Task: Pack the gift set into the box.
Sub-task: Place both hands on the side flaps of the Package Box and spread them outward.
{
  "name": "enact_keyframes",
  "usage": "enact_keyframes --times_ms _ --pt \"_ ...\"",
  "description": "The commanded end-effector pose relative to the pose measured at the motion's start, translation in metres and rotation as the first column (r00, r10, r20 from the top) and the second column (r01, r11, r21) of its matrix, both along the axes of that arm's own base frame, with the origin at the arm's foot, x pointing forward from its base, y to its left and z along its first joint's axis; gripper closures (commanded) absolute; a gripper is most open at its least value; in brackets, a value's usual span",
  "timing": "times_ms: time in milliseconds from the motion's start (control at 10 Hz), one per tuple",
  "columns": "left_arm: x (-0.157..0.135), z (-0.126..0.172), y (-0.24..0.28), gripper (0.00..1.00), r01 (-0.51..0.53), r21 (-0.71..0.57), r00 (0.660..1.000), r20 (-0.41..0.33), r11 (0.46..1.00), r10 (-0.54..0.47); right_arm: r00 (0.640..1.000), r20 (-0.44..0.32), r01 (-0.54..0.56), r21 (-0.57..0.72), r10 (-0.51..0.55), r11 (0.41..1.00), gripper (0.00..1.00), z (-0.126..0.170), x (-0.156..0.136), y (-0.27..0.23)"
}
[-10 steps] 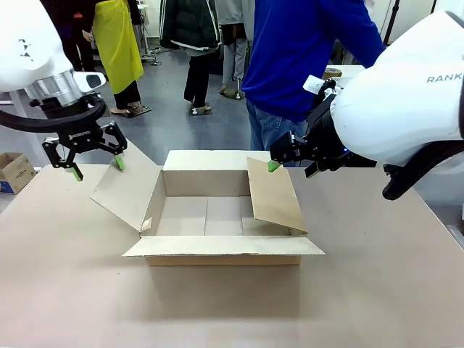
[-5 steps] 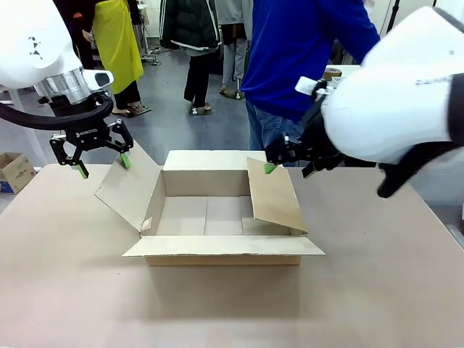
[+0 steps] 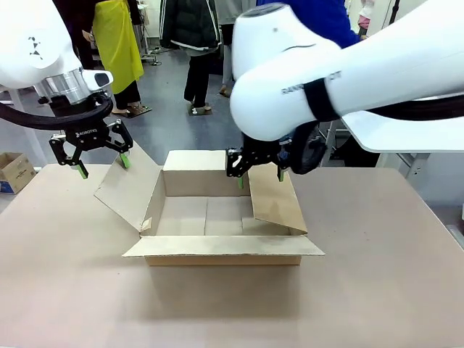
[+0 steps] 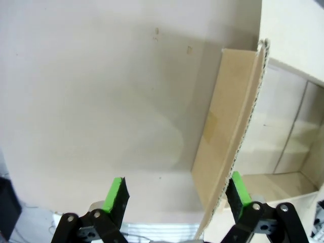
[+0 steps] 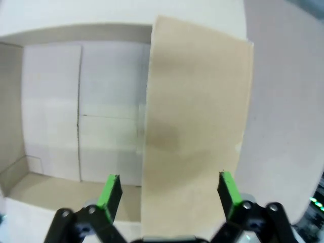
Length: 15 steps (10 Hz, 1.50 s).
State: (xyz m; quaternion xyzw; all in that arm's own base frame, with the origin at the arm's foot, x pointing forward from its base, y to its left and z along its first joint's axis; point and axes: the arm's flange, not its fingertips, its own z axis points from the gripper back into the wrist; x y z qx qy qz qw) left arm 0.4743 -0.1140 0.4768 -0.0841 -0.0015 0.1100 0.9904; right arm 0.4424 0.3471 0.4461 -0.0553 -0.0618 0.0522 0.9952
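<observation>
The box sits open mid-frame. Upper left, the left gripper gapes wide astride the left flap; at centre the right gripper does likewise over the inward-leaning right flap, both clasping nothing, probably to clear the opening

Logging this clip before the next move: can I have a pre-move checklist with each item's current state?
1. The left gripper open: ok.
2. The left flap between its fingers: ok, near one of them.
3. The right gripper open, astride the right flap: ok.
4. That flap clear of the opening: not ok, it leans inward over the box.
5. Floor of the box otherwise unobstructed: ok.
6. The near flap folded outward: ok.
</observation>
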Motion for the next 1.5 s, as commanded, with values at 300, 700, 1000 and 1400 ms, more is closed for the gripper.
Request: enact_keyframes --times_ms 300,700,1000,1400 --pt "0.0 0.003 0.001 0.0 -0.012 0.021 1.0 -0.002 1.0 0.012 0.992 -0.038 0.11 -0.158 -0.118 0.981 0.0 -0.032 0.023 0.027" --pt "0.0 0.003 0.001 0.0 -0.012 0.021 1.0 -0.002 1.0 0.012 0.972 0.001 0.23 -0.21 -0.236 0.95 0.0 -0.02 0.014 -0.02" --pt "0.0 0.003 0.001 0.0 -0.012 0.021 1.0 -0.002 1.0 0.012 0.94 0.103 0.337 -0.119 -0.326 0.934 0.0 0.015 0.002 -0.06" --pt "0.0 0.003 0.001 0.0 -0.012 0.021 1.0 -0.002 1.0 0.012 0.917 0.088 0.386 0.043 -0.389 0.921 0.0 0.034 -0.015 -0.124"
